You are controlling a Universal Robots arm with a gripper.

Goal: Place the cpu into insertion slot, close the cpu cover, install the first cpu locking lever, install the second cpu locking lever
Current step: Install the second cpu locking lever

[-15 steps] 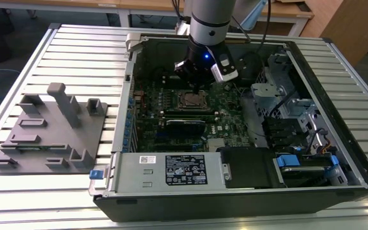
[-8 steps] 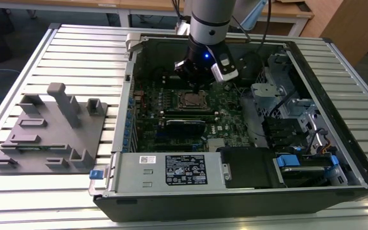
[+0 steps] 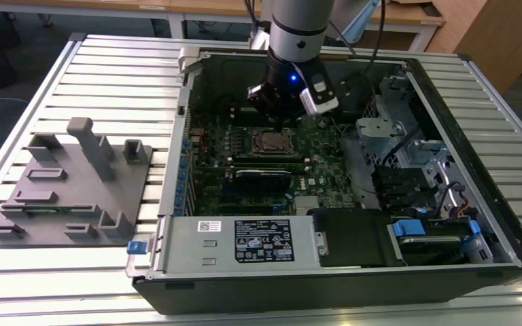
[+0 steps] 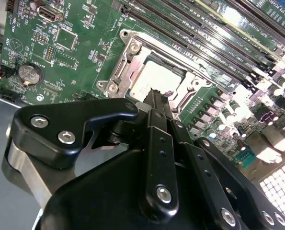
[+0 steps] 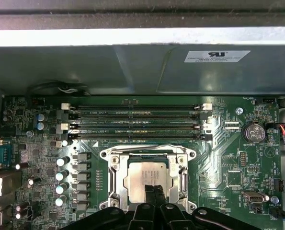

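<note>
In the exterior view the gripper [image 3: 284, 115] hangs inside the open computer case [image 3: 478, 251], just above the insertion slot [image 3: 270, 141].

In the second wrist view its fingers [image 4: 156, 103] are pressed together, holding nothing, just above the cpu [image 4: 154, 81], which lies in the slot.

In the first wrist view the cpu cover [image 5: 148, 154] already frames the chip. I judge a slow, straight push is best.

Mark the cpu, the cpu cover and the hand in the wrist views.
cpu [image 5: 144, 176]: first wrist view, middle of its silver-grey top.
cpu cover [image 5: 114, 178]: first wrist view, side bar of the silver frame.
hand [image 4: 159, 101]: second wrist view, tips of the black fingers over the cpu.
</note>
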